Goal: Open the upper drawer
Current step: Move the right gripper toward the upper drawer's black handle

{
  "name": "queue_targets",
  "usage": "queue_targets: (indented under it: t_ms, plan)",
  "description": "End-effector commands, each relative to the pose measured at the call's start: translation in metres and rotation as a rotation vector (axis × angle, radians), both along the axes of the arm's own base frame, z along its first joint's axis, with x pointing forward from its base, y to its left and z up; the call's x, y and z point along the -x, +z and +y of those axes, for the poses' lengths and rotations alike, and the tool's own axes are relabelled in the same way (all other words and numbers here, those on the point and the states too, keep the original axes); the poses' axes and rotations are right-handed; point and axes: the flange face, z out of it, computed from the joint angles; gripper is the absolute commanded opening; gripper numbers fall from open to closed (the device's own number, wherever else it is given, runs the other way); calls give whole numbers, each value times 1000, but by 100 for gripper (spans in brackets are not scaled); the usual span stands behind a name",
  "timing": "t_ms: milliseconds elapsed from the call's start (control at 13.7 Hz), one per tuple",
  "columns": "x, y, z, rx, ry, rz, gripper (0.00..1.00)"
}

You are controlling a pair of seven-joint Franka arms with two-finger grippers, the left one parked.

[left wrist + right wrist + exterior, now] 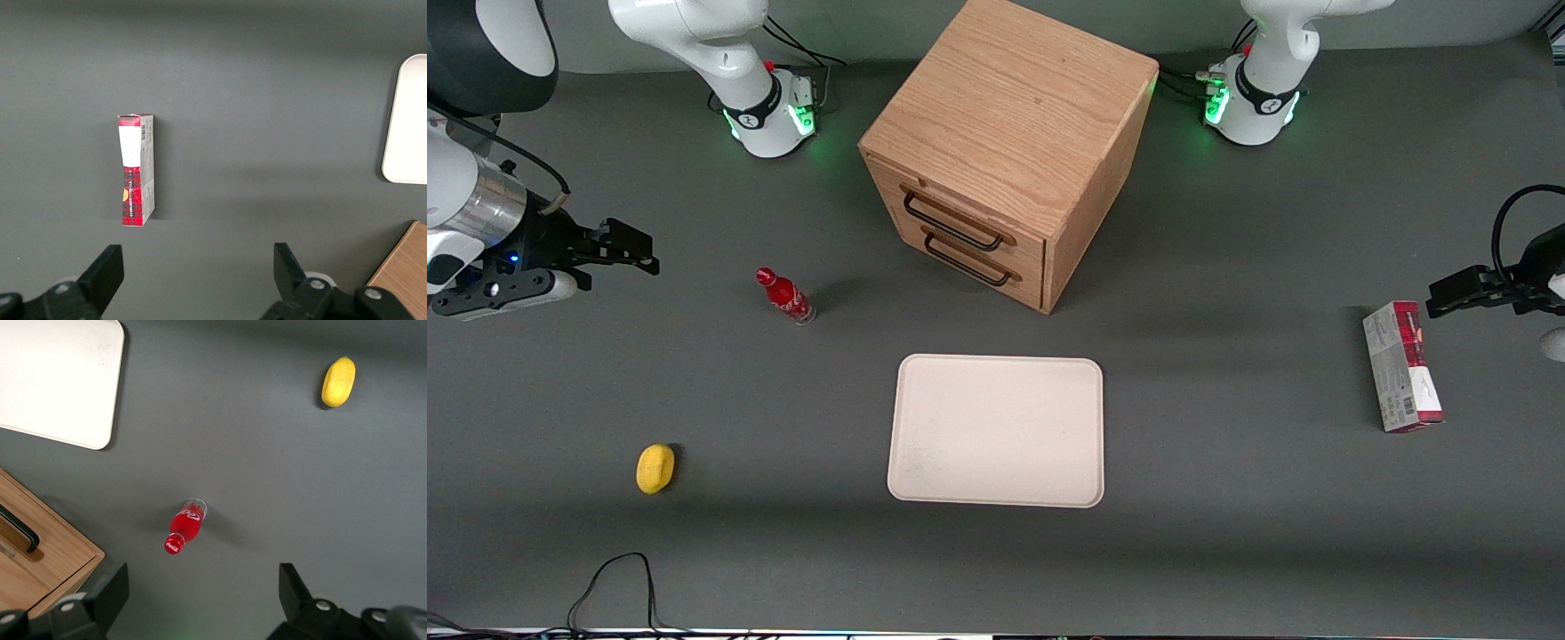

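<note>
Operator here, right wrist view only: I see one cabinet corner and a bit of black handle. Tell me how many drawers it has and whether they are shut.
Observer: Two, stacked. The upper drawer and the lower drawer both sit flush, shut.
Operator: Give me the gripper's position against the upper handle.
Observer: The gripper hangs open above the table toward the working arm's end, well apart from the black handle of the upper drawer, touching nothing.
Operator: Report anything near that line.
Observer: The red bottle stands on the table between them, somewhat nearer to the front camera than the straight line.
</note>
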Motion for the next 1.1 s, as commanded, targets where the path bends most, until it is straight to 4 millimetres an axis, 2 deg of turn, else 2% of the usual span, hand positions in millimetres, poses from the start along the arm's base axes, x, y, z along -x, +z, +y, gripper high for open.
queue_targets:
  t_ms: [0,876,1022]
  plan:
    - [4,4,2,25,-11,18,100]
    - [-4,4,7,14,8,35,100]
    - [-5,2,45,15,83,33,100]
